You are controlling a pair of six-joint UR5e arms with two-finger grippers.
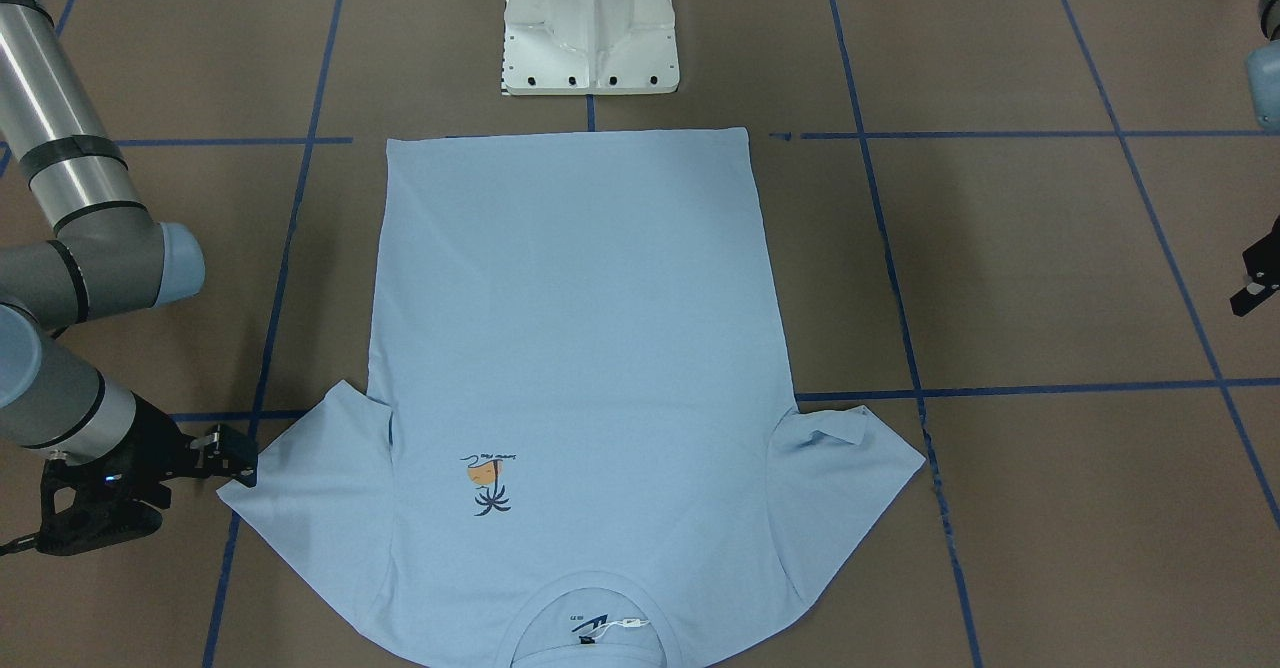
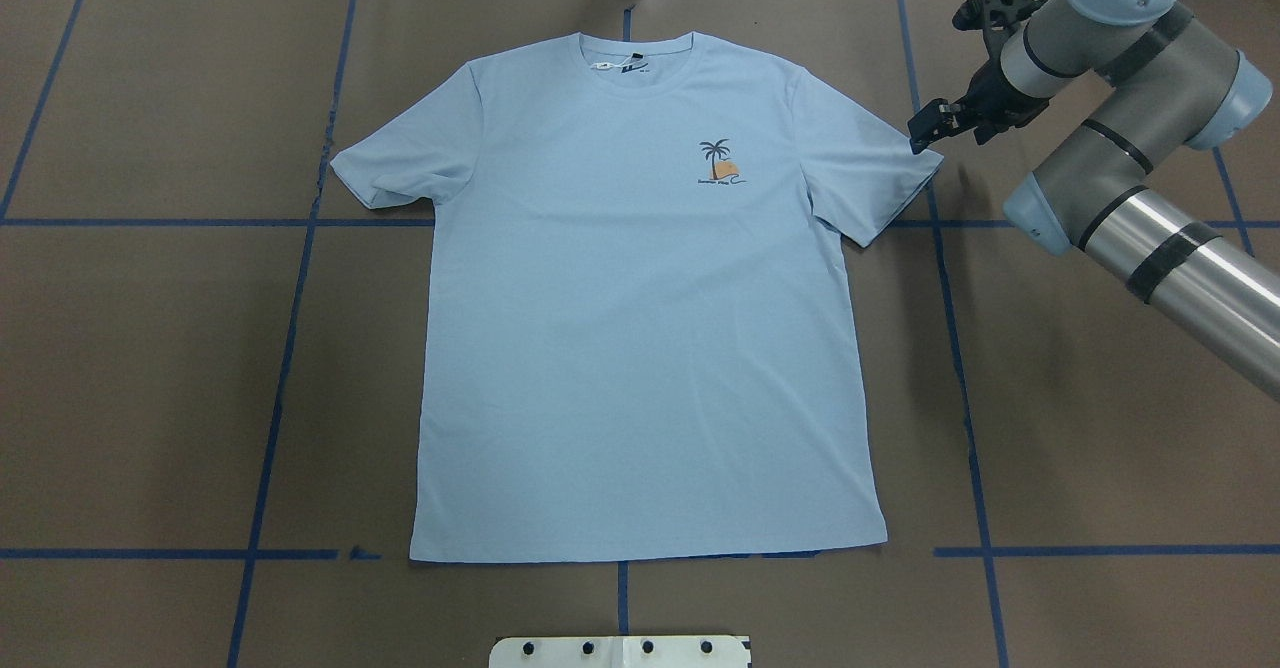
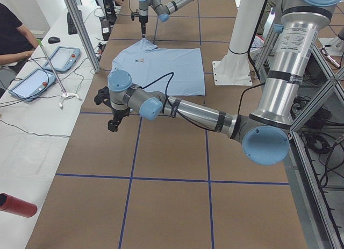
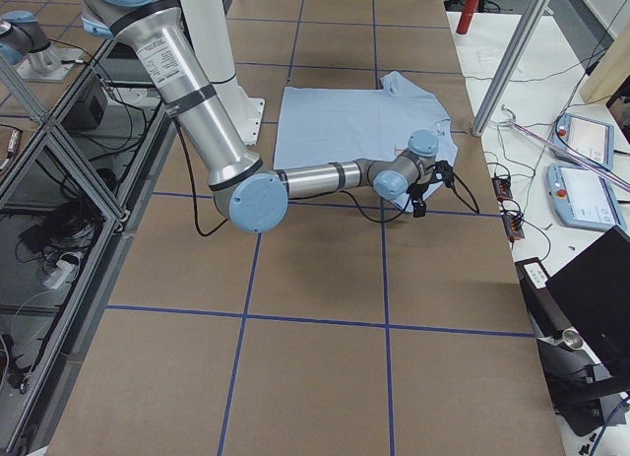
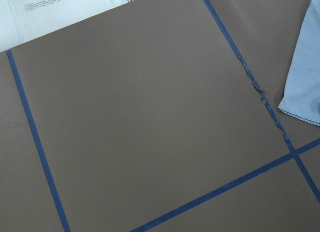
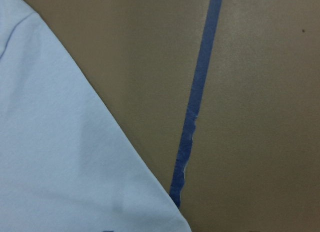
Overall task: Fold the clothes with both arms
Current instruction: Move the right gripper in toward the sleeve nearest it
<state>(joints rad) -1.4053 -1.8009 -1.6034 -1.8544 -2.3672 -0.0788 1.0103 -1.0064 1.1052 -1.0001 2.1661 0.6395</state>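
The light blue T-shirt (image 1: 580, 348) (image 2: 640, 348) lies flat and face up on the brown table, its collar at the far edge from the robot base and both sleeves spread out. The palm-tree print (image 2: 718, 160) and the white neck tag (image 1: 628, 625) both show. My right gripper (image 2: 925, 133) (image 1: 238, 463) hovers at the tip of the right-hand sleeve (image 6: 60, 157), and its fingers look open with nothing between them. My left gripper (image 1: 1250, 293) (image 3: 112, 122) hangs over bare table well beyond the other sleeve (image 5: 305, 81). I cannot tell whether it is open or closed.
The white pedestal base (image 1: 590, 28) stands just behind the shirt's hem. Blue tape lines (image 2: 290, 298) grid the table. A side bench (image 3: 32, 109) with tablets and a seated person runs along the far edge. A red cylinder (image 3: 16, 205) lies at the bench's end.
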